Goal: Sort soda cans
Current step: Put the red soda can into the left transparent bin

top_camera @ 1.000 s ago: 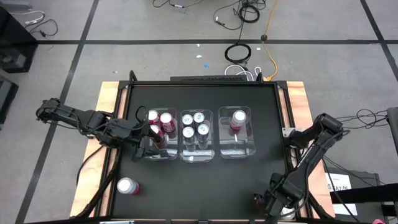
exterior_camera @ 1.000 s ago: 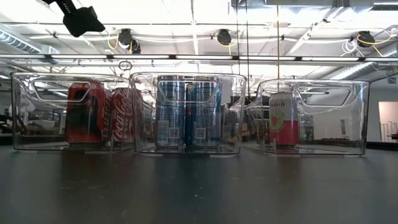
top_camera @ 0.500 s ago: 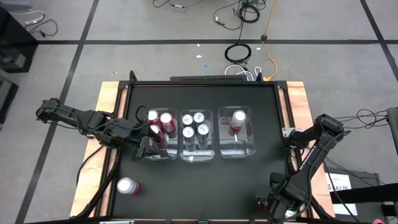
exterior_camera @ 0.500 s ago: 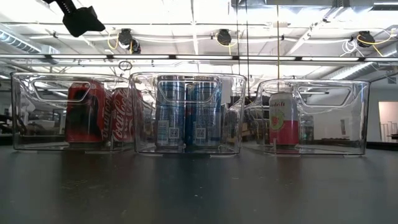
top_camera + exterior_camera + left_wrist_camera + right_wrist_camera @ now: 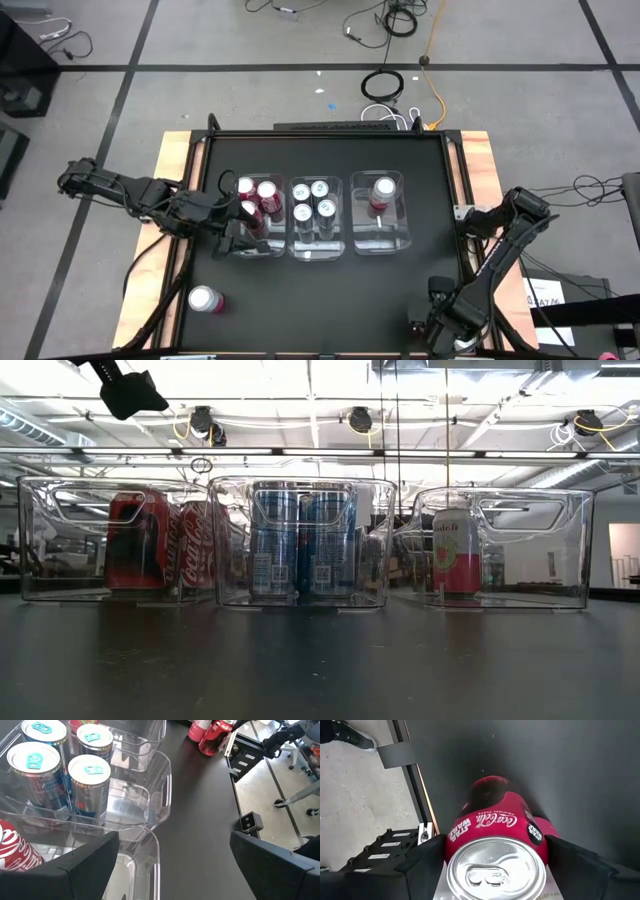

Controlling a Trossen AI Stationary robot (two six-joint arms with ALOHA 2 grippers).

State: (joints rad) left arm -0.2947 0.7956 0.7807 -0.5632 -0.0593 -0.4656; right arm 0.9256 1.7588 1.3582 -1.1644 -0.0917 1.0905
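Right gripper (image 5: 495, 870) at the table's (image 5: 330, 290) near right corner, fingers straddling a red can (image 5: 496, 851) — contact unclear. Left gripper (image 5: 238, 238) spread wide over the left bin (image 5: 268, 250) — 1 loose can (image 5: 205, 299) nearby.

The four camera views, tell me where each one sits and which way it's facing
High view: overhead, straight down on the table, three clear bins, both arms.
Low view: table height, level across at the bins; one arm part hangs top left.
Left wrist view: on the left arm at the red-can bin, facing the blue cans; own fingers frame it.
Right wrist view: at the table's near right corner, right pincer around a red can.
Shared: high and low both show all three bins.
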